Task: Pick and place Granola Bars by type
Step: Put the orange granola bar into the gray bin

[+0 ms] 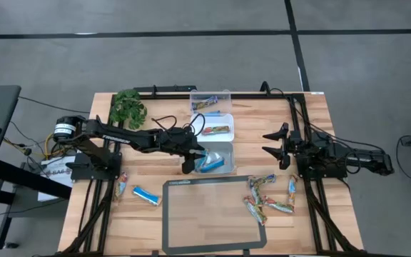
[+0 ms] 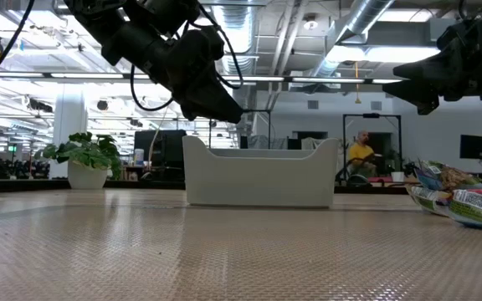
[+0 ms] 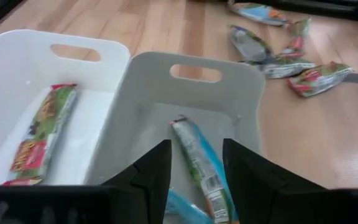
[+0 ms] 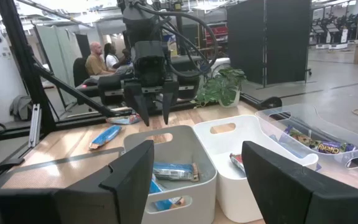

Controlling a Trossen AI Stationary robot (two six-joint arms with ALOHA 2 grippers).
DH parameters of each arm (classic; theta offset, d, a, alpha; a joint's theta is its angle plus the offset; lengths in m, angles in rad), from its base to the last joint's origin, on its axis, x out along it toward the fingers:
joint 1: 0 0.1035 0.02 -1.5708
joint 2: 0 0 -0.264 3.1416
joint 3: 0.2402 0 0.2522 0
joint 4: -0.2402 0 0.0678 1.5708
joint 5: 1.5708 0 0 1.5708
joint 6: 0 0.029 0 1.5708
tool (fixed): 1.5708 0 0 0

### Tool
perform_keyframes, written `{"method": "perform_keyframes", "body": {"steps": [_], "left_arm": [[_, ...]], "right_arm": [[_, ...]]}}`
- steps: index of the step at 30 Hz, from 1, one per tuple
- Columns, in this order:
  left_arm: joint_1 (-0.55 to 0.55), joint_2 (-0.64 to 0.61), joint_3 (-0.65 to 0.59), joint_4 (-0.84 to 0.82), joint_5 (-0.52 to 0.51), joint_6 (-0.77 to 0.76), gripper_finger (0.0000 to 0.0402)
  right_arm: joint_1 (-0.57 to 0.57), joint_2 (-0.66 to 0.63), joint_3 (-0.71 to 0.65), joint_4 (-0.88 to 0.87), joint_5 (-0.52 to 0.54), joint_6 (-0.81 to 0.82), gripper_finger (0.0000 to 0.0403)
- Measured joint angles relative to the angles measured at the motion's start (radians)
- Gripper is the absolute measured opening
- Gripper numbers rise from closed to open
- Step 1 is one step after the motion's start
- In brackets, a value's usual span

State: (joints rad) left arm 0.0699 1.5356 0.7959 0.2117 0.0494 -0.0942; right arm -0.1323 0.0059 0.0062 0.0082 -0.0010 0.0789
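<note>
My left gripper (image 1: 190, 163) (image 3: 195, 177) hangs open just above the near-left end of the grey tub (image 1: 217, 159) and holds nothing. Blue-wrapped bars (image 3: 199, 160) lie inside that tub. The white tub (image 3: 17, 93) beside it holds one green and red bar (image 3: 41, 134). Several green, red and tan bars (image 1: 268, 196) lie loose on the table's right near part, and a blue bar (image 1: 146, 194) and another bar (image 1: 122, 185) lie at its left near part. My right gripper (image 1: 272, 143) (image 4: 197, 180) waits open at the table's right side.
A clear tub (image 1: 210, 102) with bars stands at the far edge, behind the white tub. A potted plant (image 1: 128, 108) sits at the far left. A dark-framed mat (image 1: 212, 214) lies near the front edge. People sit in the room beyond the table (image 4: 95, 59).
</note>
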Motion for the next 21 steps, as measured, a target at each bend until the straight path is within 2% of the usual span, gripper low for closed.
{"method": "perform_keyframes", "body": {"steps": [4, 10, 17, 21], "left_arm": [[-0.028, 0.0, 0.001, 0.037, 0.094, -0.021, 0.0137], [-0.083, -0.028, 0.001, -0.008, 0.104, 0.009, 0.0137], [-0.208, -0.096, 0.001, -0.163, 0.173, 0.103, 0.0137], [-0.315, -0.135, 0.001, -0.281, 0.177, 0.124, 0.0137]], "right_arm": [[0.0, 0.0, 0.0, 0.0, 0.0, 0.0, 0.024], [0.0, 0.0, 0.0, 0.0, 0.0, 0.0, 0.024], [0.0, 0.0, 0.0, 0.0, 0.0, 0.0, 0.024], [0.0, 0.0, 0.0, 0.0, 0.0, 0.0, 0.024]]}}
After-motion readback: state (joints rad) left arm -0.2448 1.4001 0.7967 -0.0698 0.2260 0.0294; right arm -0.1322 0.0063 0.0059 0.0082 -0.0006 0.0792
